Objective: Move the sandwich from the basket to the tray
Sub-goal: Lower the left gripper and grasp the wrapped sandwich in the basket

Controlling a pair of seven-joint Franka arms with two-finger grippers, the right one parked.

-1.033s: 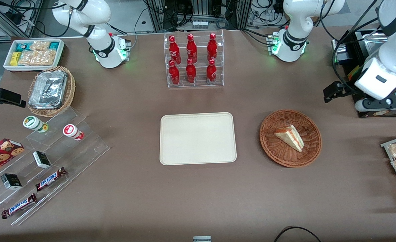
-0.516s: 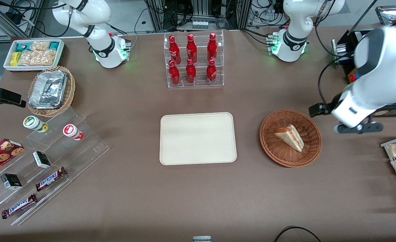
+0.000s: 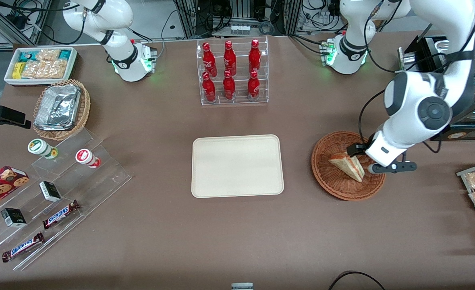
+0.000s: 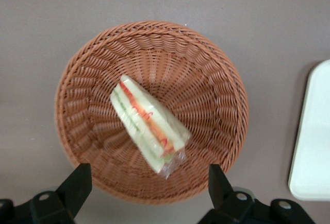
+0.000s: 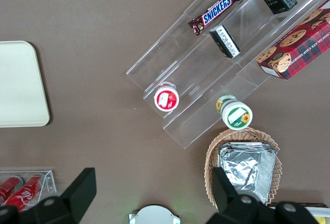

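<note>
Brown table [image 3: 237, 233]; hand [image 4: 149, 193] spread wide above basket [image 4: 216, 80]; arm hides sandwich [image 4: 147, 123] corner.

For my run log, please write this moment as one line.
phase: approach | claw: open, above basket | sandwich: in basket, not gripped | tray: holds nothing

Sandwich [image 4: 149, 125] in basket [image 4: 216, 74], gripper [image 4: 147, 180] above

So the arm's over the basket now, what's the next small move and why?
Probably lower straight down. The gripper hangs open above the basket, its fingers wider than the sandwich, which lies untouched inside. It may need a slight shift to centre on the wedge before closing.
</note>
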